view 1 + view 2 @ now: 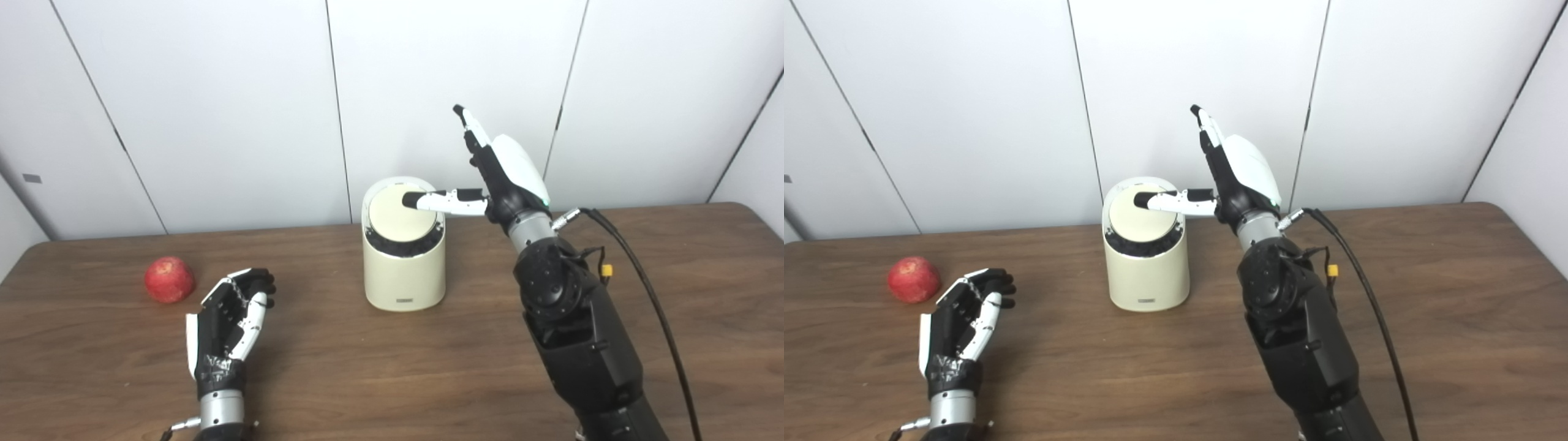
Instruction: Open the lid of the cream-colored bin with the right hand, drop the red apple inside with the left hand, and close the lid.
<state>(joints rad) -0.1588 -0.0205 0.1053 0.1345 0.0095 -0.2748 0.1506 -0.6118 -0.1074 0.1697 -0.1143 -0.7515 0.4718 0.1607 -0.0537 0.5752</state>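
Note:
A cream-colored bin (pixel 404 275) stands at the table's middle, its round lid (pixel 401 215) tilted in the opening with a dark gap along its front edge. My right hand (pixel 499 174) is open and raised to the right of the bin, fingers pointing up, its thumb (pixel 438 201) reaching left onto the back of the lid. A red apple (pixel 169 279) lies on the table at the left. My left hand (pixel 229 321) is partly closed and empty, palm up, to the right of the apple and apart from it.
The brown wooden table (pixel 392 367) spreads across the view, with white wall panels (pixel 214 110) behind it. A black cable (pixel 649 294) with a yellow connector runs along my right forearm.

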